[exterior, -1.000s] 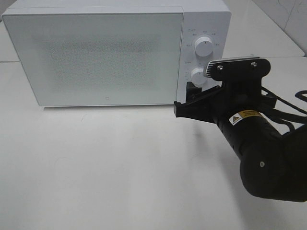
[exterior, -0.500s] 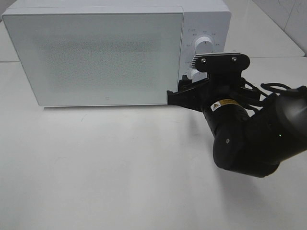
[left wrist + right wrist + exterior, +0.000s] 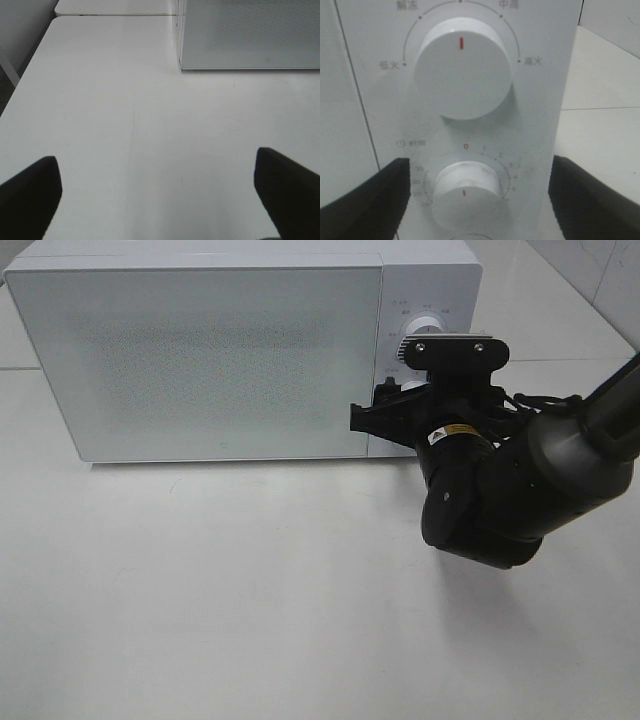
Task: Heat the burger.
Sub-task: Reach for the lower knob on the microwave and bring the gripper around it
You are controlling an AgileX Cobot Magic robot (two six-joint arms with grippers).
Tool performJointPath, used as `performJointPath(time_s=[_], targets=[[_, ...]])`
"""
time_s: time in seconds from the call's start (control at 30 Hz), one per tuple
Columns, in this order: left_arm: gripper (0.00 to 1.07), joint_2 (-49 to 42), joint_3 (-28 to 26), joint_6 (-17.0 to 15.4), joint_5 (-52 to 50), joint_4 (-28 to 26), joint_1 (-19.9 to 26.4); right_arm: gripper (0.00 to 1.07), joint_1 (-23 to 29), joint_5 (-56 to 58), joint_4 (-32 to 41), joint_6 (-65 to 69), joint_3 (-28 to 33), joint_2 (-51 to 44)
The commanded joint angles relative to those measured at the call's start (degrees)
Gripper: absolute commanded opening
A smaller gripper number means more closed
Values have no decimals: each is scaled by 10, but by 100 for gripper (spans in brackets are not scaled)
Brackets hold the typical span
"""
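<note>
- Burger: unseen in every view; judged to be inside the shut microwave (image 3: pixel 200 350).
- Exterior high: microwave along the far edge of the bench (image 3: pixel 250 590); right gripper (image 3: pixel 375 412) at its control panel, by the front right corner.
- Left wrist: left gripper (image 3: pixel 156 160) over bare bench near the left edge, jaws wide apart, empty.
- Right wrist: jaws spread either side of the timer knob (image 3: pixel 465 192), not touching; power knob (image 3: pixel 465 67) above it.
- Step in hand: setting the time. Next move: advance, close on the timer knob, twist.
</note>
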Motion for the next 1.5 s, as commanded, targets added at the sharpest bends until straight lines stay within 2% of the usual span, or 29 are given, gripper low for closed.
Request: performJointPath(time_s=[0.03,0.43,0.63,0.8,0.87,0.9,0.97,1.07,1.1,1.17,1.23,1.5], targets=[[98,-6,0,-1,-6,-2,1,76,-5,-107,-7,-2,-11,9],[98,-6,0,-1,-6,-1,1,75,-5,-107,-5,-1,-30,34],[98,-6,0,-1,-6,-1,1,70,-5,-107,-5,-1,-30,34],[98,-6,0,-1,-6,-1,1,60,-5,-106,-5,5,-30,34],[98,-6,0,-1,-6,-1,1,49,-5,-105,-5,13,-30,34],[98,-6,0,-1,-6,-1,1,49,-5,-105,-5,13,-30,34],[98,-6,0,-1,-6,-1,1,31,-5,-101,-5,14,-30,34],[98,-6,0,-1,-6,-1,1,27,-5,-100,-5,14,-30,34],[98,-6,0,-1,-6,-1,1,20,-5,-98,-5,14,-30,34],[98,-6,0,-1,-6,-1,1,17,-5,-98,-5,14,-30,34],[98,-6,0,-1,-6,-1,1,9,-5,-98,-5,17,-30,34],[98,-6,0,-1,-6,-1,1,8,-5,-92,-5,32,-30,34]])
